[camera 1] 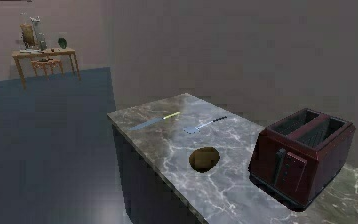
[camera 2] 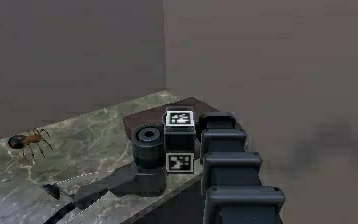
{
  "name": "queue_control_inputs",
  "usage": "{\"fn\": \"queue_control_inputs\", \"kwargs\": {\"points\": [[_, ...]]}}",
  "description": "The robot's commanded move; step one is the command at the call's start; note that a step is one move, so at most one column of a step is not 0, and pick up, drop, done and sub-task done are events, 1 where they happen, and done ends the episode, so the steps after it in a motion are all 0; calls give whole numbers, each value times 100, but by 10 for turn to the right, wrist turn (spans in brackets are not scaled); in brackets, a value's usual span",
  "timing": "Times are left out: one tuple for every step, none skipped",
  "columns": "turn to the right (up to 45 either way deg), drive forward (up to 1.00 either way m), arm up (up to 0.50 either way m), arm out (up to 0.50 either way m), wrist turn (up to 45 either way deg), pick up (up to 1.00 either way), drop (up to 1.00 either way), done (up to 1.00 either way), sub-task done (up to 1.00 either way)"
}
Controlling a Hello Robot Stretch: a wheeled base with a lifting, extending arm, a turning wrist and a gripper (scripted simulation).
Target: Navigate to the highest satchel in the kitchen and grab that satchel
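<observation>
My arm (camera 2: 232, 170) rises from the arm side view's bottom edge over a grey marble counter (camera 2: 87, 135). At its end sit two white marker squares (camera 2: 179, 118), with the gripper's dark body to their left. The gripper (camera 2: 82, 193) points down toward the view's lower left, low above the marble. Its far end is hard to make out, so I cannot tell whether it holds anything. A brown spider-like figure (camera 2: 27, 143) stands on the counter to the gripper's left.
In the forward view the marble counter (camera 1: 167, 135) carries a dark red toaster (camera 1: 302, 155), a brown rounded lump (camera 1: 204, 158), a knife with a yellow handle (camera 1: 170, 116) and a thin bluish utensil (camera 1: 205, 125). A small wooden table (camera 1: 45, 60) with ornaments stands at the far left wall. Blue floor lies left.
</observation>
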Motion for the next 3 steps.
{"fn": "queue_control_inputs", "kwargs": {"points": [[0,0,0,0,450,0,0,0,0],[0,0,0,0,450,0,0,0,0],[0,0,-6,0,0,0,0,0,0]]}}
